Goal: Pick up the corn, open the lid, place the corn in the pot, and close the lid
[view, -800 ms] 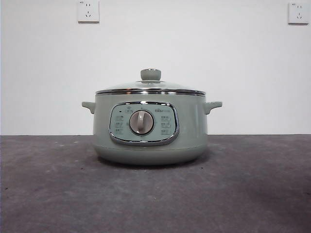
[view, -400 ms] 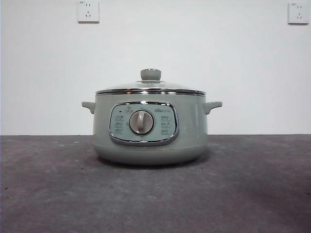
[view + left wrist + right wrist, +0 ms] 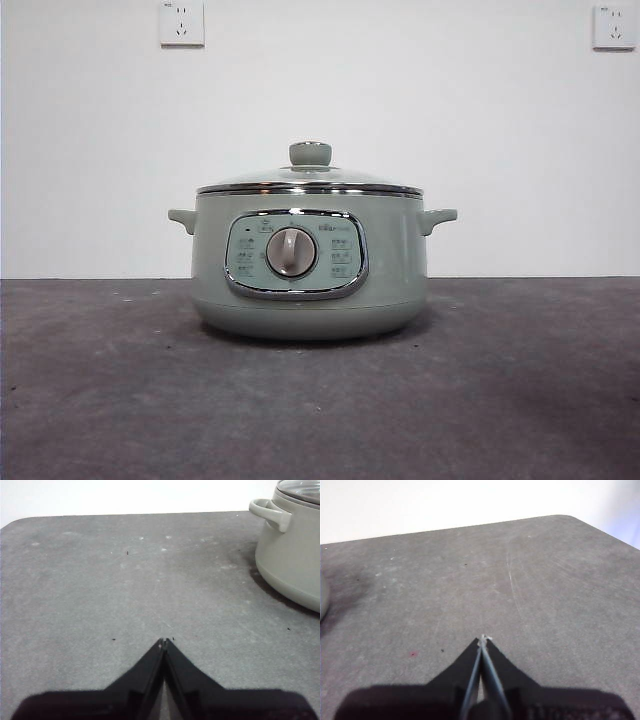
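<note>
A dark grey, speckled table (image 3: 520,400) is stretching out in front of me, its matte top scuffed with pale marks and a few tiny black flecks, and a plain white wall (image 3: 480,130) is rising behind it, carrying two white power sockets (image 3: 181,22) high up near the corners. The pot (image 3: 400,270) is sitting squarely in the middle of the table, its control panel and grey dial (image 3: 291,252) facing the front camera, and the lid (image 3: 310,180) is resting closed on its chrome rim with the green knob on top. The corn is not showing in any of my views, so I cannot say where it is lying. My left gripper (image 3: 163,642) is hovering low over bare table with its jaws pressed together at the tips, gripping nothing; the pot's side handle (image 3: 270,514) is standing well apart from it. My right gripper (image 3: 483,640) is likewise hovering above bare table, jaws closed tip to tip and empty, with only a sliver of the pot's wall (image 3: 323,600) and its shadow at the picture's edge.
</note>
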